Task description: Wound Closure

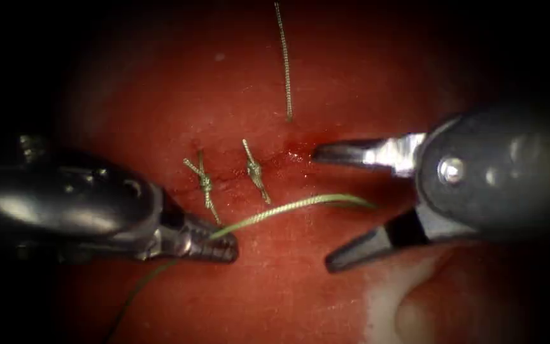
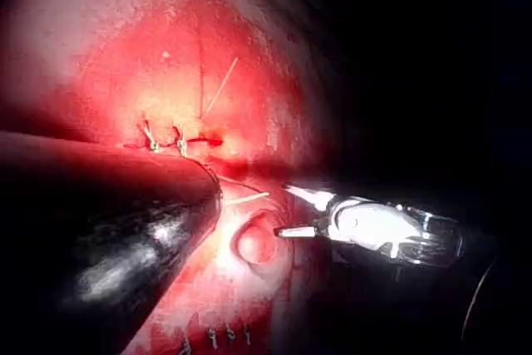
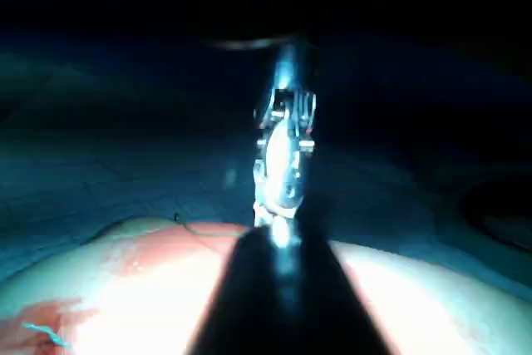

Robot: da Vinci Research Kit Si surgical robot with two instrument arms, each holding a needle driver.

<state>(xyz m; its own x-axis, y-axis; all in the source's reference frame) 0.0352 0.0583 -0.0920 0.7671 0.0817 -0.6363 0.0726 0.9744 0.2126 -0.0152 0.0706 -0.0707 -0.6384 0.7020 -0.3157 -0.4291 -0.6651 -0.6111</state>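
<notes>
1. Dark surroundings ring the red tissue (image 1: pixel 326 70), whose cut (image 1: pixel 268 159) runs across its middle with two tied knots (image 1: pixel 206 185) on it.
2. My thread (image 1: pixel 288 207) lies below the cut, long axis left to right; another strand (image 1: pixel 284 60) rises toward the tissue's far edge.
3. My left tool (image 1: pixel 214 245) is clamped partway along the thread.
4. My right tool (image 1: pixel 326 207) gapes wide, holding nothing, just right of the thread's free end and nearer to it.
5. I can't make out the needle.
</notes>
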